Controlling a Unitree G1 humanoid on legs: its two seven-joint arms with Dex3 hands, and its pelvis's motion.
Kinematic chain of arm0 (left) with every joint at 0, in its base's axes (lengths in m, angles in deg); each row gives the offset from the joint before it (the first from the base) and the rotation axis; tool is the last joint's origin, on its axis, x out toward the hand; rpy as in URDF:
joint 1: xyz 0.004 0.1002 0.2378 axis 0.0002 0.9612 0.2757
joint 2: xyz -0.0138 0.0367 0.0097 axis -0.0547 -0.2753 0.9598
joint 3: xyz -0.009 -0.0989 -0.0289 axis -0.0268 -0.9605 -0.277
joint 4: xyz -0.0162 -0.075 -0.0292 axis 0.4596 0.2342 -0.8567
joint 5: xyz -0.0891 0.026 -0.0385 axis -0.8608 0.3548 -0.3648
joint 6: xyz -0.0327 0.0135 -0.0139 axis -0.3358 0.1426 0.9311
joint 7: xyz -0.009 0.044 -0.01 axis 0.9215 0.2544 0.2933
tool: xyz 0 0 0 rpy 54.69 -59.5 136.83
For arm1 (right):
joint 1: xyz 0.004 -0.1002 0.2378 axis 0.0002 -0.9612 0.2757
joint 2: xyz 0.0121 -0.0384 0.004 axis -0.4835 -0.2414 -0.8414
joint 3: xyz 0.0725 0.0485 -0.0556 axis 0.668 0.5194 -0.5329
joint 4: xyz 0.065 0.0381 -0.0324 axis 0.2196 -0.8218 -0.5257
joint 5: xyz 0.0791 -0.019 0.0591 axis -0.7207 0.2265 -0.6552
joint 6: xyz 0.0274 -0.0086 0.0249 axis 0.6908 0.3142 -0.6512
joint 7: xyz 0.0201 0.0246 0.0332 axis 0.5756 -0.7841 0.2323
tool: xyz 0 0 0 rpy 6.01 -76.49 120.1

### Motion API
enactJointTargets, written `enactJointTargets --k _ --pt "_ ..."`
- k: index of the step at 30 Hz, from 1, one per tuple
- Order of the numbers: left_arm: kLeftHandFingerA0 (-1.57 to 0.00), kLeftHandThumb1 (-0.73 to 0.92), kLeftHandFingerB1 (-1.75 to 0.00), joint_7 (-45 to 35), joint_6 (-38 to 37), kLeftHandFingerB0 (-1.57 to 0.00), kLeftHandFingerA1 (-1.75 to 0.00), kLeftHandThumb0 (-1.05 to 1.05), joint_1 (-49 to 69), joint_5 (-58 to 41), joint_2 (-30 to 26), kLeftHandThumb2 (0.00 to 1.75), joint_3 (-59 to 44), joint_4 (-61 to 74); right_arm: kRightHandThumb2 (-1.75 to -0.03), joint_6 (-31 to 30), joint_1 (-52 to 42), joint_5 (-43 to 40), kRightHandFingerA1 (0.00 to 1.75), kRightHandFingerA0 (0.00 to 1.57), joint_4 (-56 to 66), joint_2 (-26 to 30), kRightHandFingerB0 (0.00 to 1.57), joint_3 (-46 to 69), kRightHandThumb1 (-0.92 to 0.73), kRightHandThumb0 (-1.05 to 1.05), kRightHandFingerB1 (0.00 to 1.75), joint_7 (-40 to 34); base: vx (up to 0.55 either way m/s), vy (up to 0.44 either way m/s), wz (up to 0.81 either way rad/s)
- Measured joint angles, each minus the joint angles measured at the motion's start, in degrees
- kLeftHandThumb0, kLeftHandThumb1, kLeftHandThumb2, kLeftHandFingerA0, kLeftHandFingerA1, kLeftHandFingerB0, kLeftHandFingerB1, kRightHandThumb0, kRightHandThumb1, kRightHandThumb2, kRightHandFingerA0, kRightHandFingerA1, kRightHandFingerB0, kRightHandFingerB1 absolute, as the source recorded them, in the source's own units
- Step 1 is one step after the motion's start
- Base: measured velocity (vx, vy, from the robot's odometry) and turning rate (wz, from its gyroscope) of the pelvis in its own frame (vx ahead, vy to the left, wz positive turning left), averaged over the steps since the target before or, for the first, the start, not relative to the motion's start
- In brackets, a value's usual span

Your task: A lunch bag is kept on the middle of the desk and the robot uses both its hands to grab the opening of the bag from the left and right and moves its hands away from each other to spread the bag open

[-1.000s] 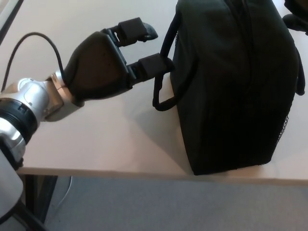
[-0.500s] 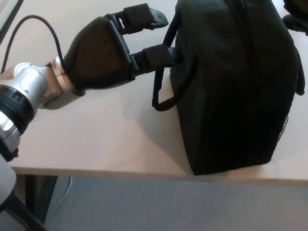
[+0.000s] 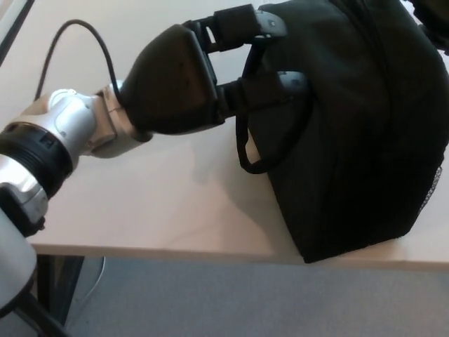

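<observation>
Nearest the camera, the silver forearm [image 3: 42, 151] of the left arm comes in from the lower left and rises toward the left hand [image 3: 203, 74]. A thin black cable [image 3: 70, 31] arcs over the desk just behind the wrist. The pale desk [image 3: 161, 203] lies bare beneath and in front of the hand, its front edge running below the forearm, with grey floor [image 3: 210, 302] past it.

The left hand is spread, its thick fingers [image 3: 266, 88] apart and reaching out to its far right, and they grip nothing firmly that can be seen. The lower finger lies against the upper left side of the lunch bag [image 3: 358, 140], and the upper finger rests at the bag's top left edge. Just below the fingers, the bag's black handle loop [image 3: 256, 151] hangs down the side of the bag and curves onto the desk; whether the lower finger passes through that loop or only in front of it cannot be told.

The lunch bag stands directly to the right of the hand, touching its fingertips, and fills the right part of the view, its near corner close to the desk's front edge.

Farthest off, beyond the bag at the top right corner, a small dark shape shows; it cannot be told what it is.
</observation>
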Motion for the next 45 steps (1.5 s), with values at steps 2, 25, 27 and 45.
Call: enactJointTargets --k 2,25,27,45 --pt "-0.62 0.51 -0.41 0.5 0.0 -0.55 -0.54 -0.25 -0.1 0.1 0.5 0.56 -0.4 0.0 -0.57 0.0 -0.3 0.3 0.37 0.50 0.0 0.0 0.38 -0.1 -0.54 -0.42 0.33 -0.2 0.00 0.000 0.00" --pt "-0.62 0.50 -0.42 0.6 -0.2 -0.61 -0.53 -0.24 -1.1 0.2 0.3 0.56 -2.6 1.2 -0.56 -0.1 -1.5 0.7 0.38 0.51 0.0 0.0 0.38 -0.1 -0.54 -0.45 0.33 -1.1 0.00 0.000 0.00" --pt "-0.61 0.53 -0.42 0.8 -0.2 -0.59 -0.53 -0.29 -1.1 0.2 0.5 0.57 -2.6 0.9 -0.56 -0.1 -1.5 0.7 0.39 0.52 0.0 0.0 0.39 -0.1 -0.53 -0.45 0.33 -1.0 0.00 0.000 0.00" --pt "-0.58 0.59 -0.45 0.9 0.5 -0.52 -0.53 -0.11 2.4 0.1 9.6 0.58 -3.7 -2.2 -0.58 -0.3 -1.5 0.8 0.38 0.50 -0.1 -0.7 0.39 -0.2 -0.58 -0.39 0.33 -1.2 0.00 0.000 0.00"
